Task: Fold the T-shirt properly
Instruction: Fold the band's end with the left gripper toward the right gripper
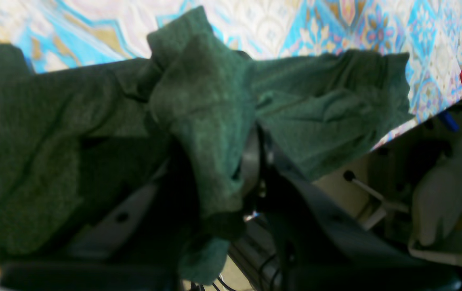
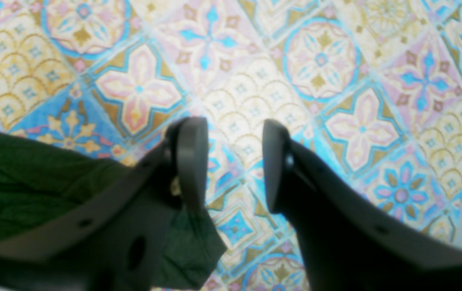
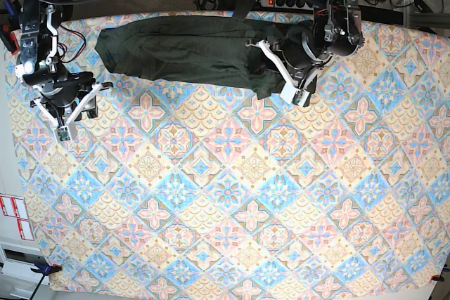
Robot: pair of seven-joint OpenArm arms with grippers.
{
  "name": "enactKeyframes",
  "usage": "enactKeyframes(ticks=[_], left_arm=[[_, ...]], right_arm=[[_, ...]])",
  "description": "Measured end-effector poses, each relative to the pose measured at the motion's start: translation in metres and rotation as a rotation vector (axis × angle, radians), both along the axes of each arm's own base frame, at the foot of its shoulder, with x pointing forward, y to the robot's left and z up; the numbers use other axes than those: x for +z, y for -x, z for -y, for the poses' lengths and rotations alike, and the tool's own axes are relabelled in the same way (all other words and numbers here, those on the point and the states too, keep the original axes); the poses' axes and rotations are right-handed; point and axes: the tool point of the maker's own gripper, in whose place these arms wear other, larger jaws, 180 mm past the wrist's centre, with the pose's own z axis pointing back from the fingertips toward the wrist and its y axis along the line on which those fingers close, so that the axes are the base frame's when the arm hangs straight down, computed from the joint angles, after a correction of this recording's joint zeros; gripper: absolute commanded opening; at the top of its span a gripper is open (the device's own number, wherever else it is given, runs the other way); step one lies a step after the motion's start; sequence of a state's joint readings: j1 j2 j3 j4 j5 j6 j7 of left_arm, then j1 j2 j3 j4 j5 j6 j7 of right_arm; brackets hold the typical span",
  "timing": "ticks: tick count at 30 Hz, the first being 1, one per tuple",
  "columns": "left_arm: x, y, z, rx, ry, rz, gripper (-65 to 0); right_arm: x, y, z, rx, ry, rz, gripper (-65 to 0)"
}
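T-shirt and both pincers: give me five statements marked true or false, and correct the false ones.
1. The T-shirt lies stretched along the far edge of the table. True.
2. The left pincer is shut on the T-shirt. True.
3. The right pincer grips a sleeve. False: its jaws stand open with only the patterned cloth between them.
4. The T-shirt is bright red. False: it is dark green.
5. The right pincer hangs over the middle of the table. False: in the base view it is near the table's left edge.
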State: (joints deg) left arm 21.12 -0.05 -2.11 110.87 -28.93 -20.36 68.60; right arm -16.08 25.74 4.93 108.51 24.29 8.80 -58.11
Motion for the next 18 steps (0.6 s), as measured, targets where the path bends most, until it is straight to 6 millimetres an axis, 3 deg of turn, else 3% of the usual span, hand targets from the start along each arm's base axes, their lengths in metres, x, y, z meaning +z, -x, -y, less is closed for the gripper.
enactKeyframes(ticks=[5,8,12,16,18], left_arm=[[-0.002,0.008,0.006,-0.036,0.0,-0.035,-32.8],[0.001,0.006,-0.003,-0.033,-0.025,-0.02,-24.4],[0.011,-0.003,-0.024,-0.015,-0.065,0.027,-22.7],[0.009,-0.01,-0.074,0.083,-0.15,0.031,-23.6],[0.009,-0.01,-0.1,0.112,-0.203,0.032,-24.8]], right_arm=[[0.0,0.0,0.0,0.0,0.0,0.0,-42.5],[0.0,0.0,0.0,0.0,0.0,-0.001,-42.5],[0.0,0.0,0.0,0.0,0.0,0.0,-42.5],[-0.001,0.002,0.001,0.0,0.004,-0.005,-42.3],[-0.008,0.012,0.002,0.001,0.009,-0.032,-42.2]])
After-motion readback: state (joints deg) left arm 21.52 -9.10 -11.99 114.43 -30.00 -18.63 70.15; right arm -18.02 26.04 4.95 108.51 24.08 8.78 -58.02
